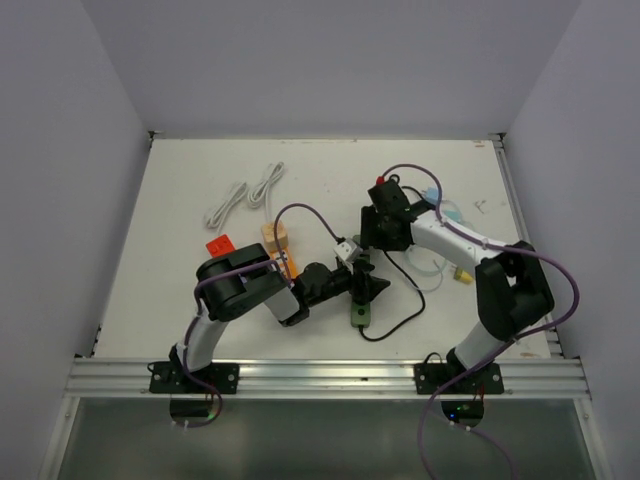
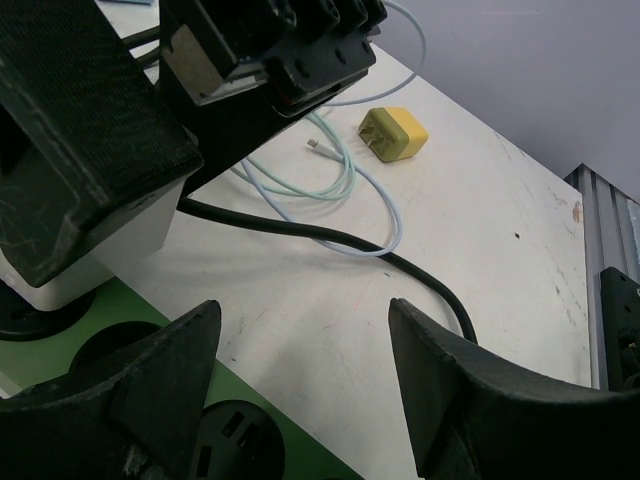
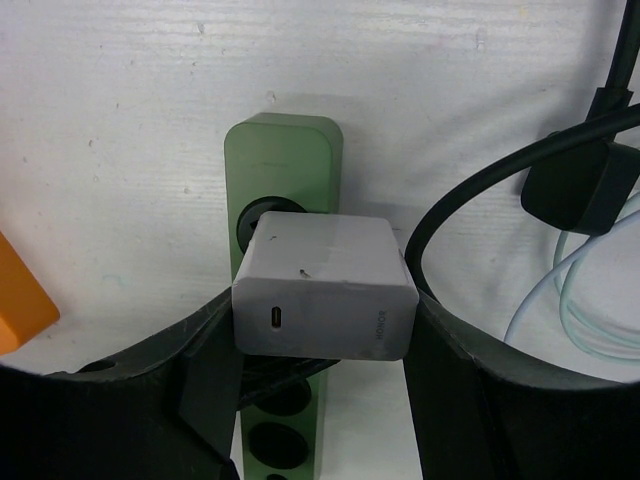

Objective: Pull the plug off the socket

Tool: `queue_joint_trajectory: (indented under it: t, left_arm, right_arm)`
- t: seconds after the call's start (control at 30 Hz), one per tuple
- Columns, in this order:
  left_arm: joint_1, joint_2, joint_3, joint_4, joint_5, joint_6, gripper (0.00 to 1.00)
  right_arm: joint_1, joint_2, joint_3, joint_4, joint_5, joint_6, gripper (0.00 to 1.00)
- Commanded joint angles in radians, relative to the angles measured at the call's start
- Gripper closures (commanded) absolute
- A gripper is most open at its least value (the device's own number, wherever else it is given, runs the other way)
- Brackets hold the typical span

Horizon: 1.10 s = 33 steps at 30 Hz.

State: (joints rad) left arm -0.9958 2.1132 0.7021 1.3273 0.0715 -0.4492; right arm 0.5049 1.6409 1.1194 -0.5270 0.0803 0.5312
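A white charger plug (image 3: pixel 322 285) sits on a socket of the green power strip (image 3: pixel 285 150) near the table's middle. My right gripper (image 3: pixel 322 325) is shut on the plug, one finger against each side. In the top view the plug (image 1: pixel 343 250) stands at the strip's (image 1: pixel 358 318) far end, with my right gripper (image 1: pixel 356 244) on it. My left gripper (image 2: pixel 305 340) is open and empty, low over the strip (image 2: pixel 290 455) just near of the plug (image 2: pixel 60 270). It also shows in the top view (image 1: pixel 366 285). I cannot tell whether the plug's pins are still seated.
A black cord (image 2: pixel 330 240) runs from the strip and loops right (image 1: pixel 400 310). A yellow charger (image 2: pixel 395 135) with a pale blue cable (image 2: pixel 330 180) lies right of it. An orange block (image 1: pixel 275 238), a red tag (image 1: pixel 219 245) and white cables (image 1: pixel 245 195) lie to the left.
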Motion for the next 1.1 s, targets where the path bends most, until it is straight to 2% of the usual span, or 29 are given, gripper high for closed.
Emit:
queue_joint_trajectory:
  t: [0.0,0.17,0.37,0.47,0.5,0.63,0.7,0.87,0.97,1.0,1.07]
  left_arm:
    - [0.016,0.117,-0.062,-0.396,-0.029,-0.026,0.26]
    - [0.016,0.123,-0.058,-0.412,-0.035,-0.025,0.26]
    - [0.016,0.133,-0.046,-0.424,-0.009,-0.043,0.26]
    - [0.016,0.131,-0.044,-0.438,-0.012,-0.042,0.26]
    - [0.016,0.133,-0.044,-0.441,-0.010,-0.040,0.26]
    - [0.025,0.142,-0.061,-0.422,0.010,-0.066,0.26]
    - [0.029,0.143,-0.070,-0.395,0.017,-0.074,0.26]
    - [0.034,0.151,-0.069,-0.396,0.014,-0.080,0.26]
    - [0.037,0.159,-0.070,-0.384,0.024,-0.091,0.26]
    - [0.039,0.163,-0.073,-0.379,0.030,-0.095,0.26]
    - [0.042,0.165,-0.073,-0.373,0.033,-0.097,0.26]
  right_arm:
    - [0.050,0.006,0.063,-0.029,0.037,0.043,1.00]
    - [0.155,0.059,0.207,-0.157,0.248,0.029,1.00]
    - [0.162,0.083,0.203,-0.163,0.245,0.032,1.00]
    - [0.135,0.045,0.128,-0.108,0.164,0.036,1.00]
    - [0.114,0.028,0.097,-0.043,0.042,0.042,1.00]
    - [-0.038,-0.059,-0.073,0.136,-0.176,0.087,1.00]
    - [-0.058,-0.084,-0.122,0.174,-0.215,0.089,1.00]
    - [-0.059,-0.061,-0.109,0.194,-0.266,0.085,1.00]
    - [0.004,-0.029,-0.028,0.124,-0.151,0.057,1.00]
    - [0.029,-0.020,0.002,0.057,-0.052,0.049,1.00]
    - [0.101,0.020,0.090,-0.037,0.037,0.029,1.00]
